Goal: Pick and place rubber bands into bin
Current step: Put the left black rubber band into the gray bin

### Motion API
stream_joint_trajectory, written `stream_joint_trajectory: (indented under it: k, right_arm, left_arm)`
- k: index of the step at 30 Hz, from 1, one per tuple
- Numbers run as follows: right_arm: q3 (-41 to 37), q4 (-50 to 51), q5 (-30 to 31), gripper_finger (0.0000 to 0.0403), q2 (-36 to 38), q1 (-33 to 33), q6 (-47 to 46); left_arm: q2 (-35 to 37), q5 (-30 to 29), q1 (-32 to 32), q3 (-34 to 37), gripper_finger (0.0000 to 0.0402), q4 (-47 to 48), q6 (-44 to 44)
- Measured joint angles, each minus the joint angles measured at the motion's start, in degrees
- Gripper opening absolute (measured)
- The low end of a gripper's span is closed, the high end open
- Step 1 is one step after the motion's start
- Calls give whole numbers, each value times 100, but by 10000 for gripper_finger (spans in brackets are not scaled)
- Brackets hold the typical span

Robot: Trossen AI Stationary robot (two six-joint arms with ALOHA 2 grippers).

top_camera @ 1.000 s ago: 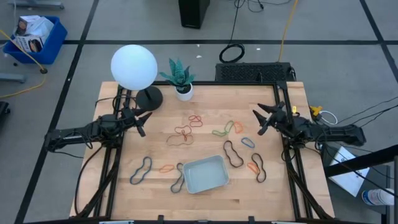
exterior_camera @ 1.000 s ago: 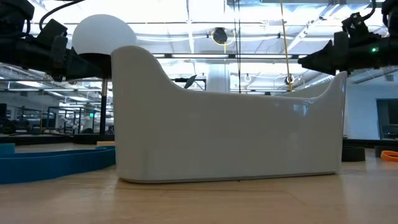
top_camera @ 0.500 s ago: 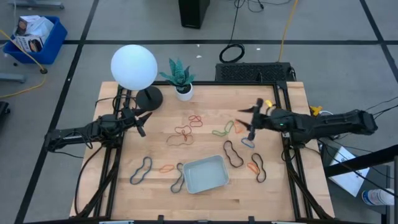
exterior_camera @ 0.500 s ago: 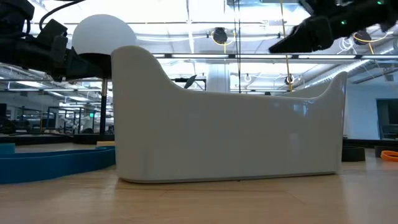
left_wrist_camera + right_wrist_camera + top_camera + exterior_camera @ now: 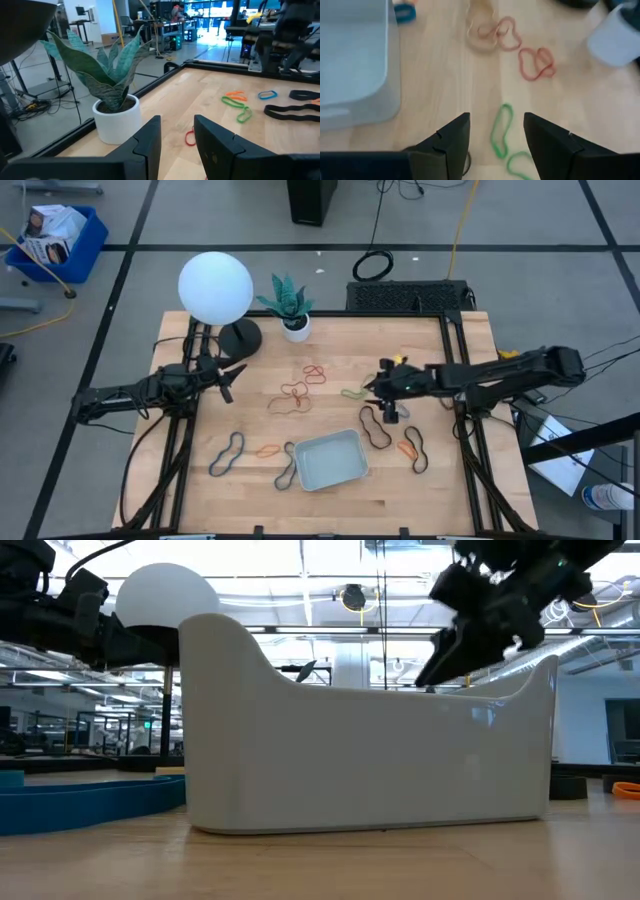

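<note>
Several rubber bands lie flat on the wooden table: red ones (image 5: 314,372), a tan one (image 5: 288,406), a green one (image 5: 352,392), black ones (image 5: 376,428) (image 5: 227,454) and orange ones (image 5: 267,450). The pale grey-blue bin (image 5: 327,459) stands near the table's near edge. It also shows in the right wrist view (image 5: 350,60). My right gripper (image 5: 372,392) is open above the table just right of the green band (image 5: 501,131), which lies beyond its fingertips (image 5: 496,135). My left gripper (image 5: 228,372) is open and empty at the table's left side.
A lamp with a white globe (image 5: 215,287) and a potted plant (image 5: 290,305) stand at the far edge. A black mat (image 5: 408,297) lies at the far right. In the low view the bin's wall (image 5: 370,750) hides most of the table.
My right gripper has swung from the table's right edge toward the middle and has come down over the green band, its fingers tipped downward. The bands and the bin have stayed in place.
</note>
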State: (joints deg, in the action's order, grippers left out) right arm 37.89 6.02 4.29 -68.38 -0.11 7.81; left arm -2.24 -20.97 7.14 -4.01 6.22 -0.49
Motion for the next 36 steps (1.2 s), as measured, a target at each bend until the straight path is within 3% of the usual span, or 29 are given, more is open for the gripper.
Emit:
stream_joint_trajectory:
  k: [10,24,36]
  right_arm:
    - [0,36,7,180,-1185,65,-819]
    - [9,84,-239,175,-1906,57,-925]
    - [12,262,-310,66,-1936,62,-907]
  left_arm:
    - [2,2,-4,0,124,42,2]
    - [0,11,-4,-4,124,146,2]
    - [0,11,-4,-4,124,155,2]
